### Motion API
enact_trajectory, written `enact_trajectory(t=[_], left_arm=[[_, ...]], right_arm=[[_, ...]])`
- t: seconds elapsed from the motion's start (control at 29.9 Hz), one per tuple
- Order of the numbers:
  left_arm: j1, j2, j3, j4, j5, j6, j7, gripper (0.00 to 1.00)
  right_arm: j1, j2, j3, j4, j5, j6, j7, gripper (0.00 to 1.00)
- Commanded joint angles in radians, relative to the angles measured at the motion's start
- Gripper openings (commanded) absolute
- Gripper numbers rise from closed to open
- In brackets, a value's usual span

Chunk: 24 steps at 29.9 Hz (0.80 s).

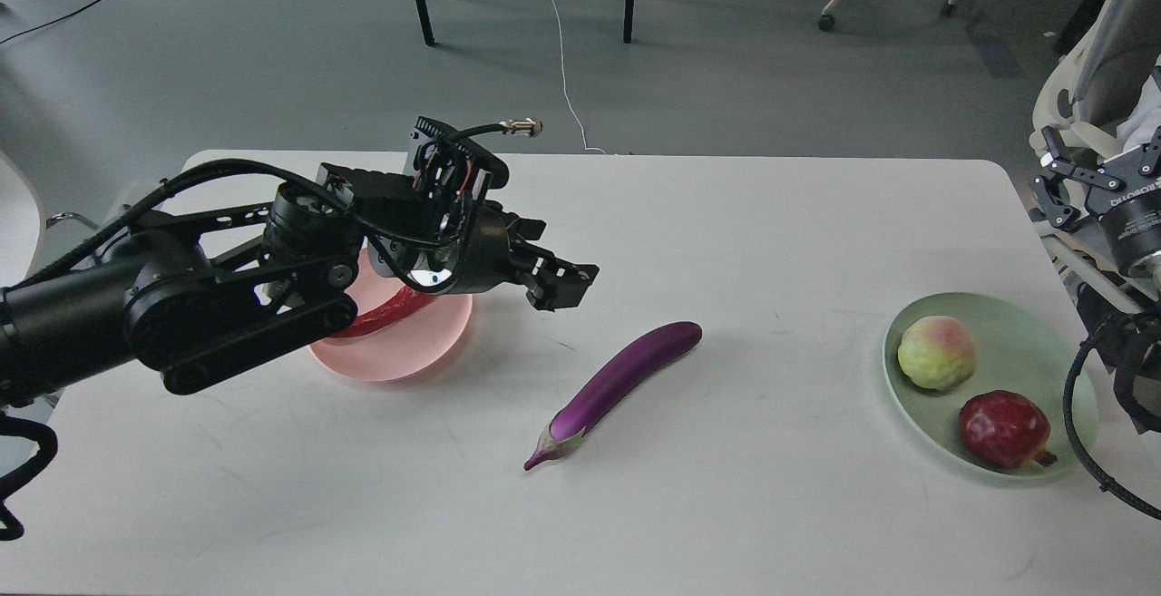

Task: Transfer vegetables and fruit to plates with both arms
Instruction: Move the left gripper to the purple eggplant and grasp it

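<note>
Sorting nearly done. Both fruits, the green one (937, 353) and the red one (1004, 429), lie on the green plate (1043, 342); the chili (385, 317) lies on the pink plate (408, 356). I hold my left gripper (560, 286) above the table (771, 242), seemingly empty, its opening unclear, aimed toward the eggplant (617, 387), which lies alone between the plates. My right gripper (1084, 174) waits at the table's edge, spread unclear.

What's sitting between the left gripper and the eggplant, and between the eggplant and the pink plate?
Nothing visible. Only bare table shows between the left gripper and the eggplant, and between the eggplant and the pink plate. The red chili pepper already lies on that plate, partly hidden by the arm.
</note>
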Motion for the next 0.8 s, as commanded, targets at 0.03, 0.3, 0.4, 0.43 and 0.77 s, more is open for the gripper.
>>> enact_trajectory(t=[0.03,0.3,0.4,0.43,0.77], left_arm=[[0.006,-0.112,0.075,0.008,0.080,-0.001,0.019,0.80],[0.032,-0.204,0.161,0.071,0.149,-0.001,0.020,0.80],[0.052,-0.205,0.161,0.125,0.191,-0.001,0.017,0.80],[0.058,-0.204,0.161,0.137,0.202,-0.001,0.016,0.80],[0.092,-0.204,0.162,0.151,0.211,-0.001,-0.003,0.71]], right_arm=[[-0.024,-0.014,0.013,-0.002,0.000,0.000,0.000,0.97],[-0.028,-0.014,0.014,-0.008,0.000,0.000,0.000,0.97],[-0.027,-0.014,0.016,-0.008,0.000,0.000,0.000,0.97],[-0.027,-0.014,0.017,-0.007,0.000,0.000,0.000,0.97],[-0.027,-0.014,0.037,-0.010,-0.001,0.000,0.000,0.97]])
